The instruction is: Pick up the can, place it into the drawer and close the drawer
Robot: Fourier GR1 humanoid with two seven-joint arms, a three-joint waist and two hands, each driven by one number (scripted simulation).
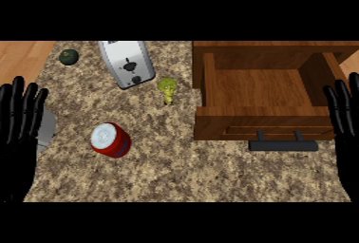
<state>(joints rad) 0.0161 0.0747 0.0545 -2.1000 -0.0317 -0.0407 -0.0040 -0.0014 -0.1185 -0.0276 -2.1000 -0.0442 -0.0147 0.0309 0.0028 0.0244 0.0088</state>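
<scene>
A red can [110, 139] with a white lid lies on the speckled counter [175, 171], left of centre. An open wooden drawer [261, 90] sits at the upper right, its inside bare, with a dark handle [282, 145] on its front panel. My left hand [19, 128] rests open at the left edge, fingers up, a short way left of the can. At the right edge, beside the drawer's right side, my right hand [345, 116] rests open with fingers up. Neither hand touches anything.
A silver toaster [127, 63] stands at the back of the counter. A piece of broccoli [167, 89] lies between the toaster and the drawer. A dark green round fruit [69, 56] sits at the back left. A grey object [46, 130] is partly hidden behind my left hand.
</scene>
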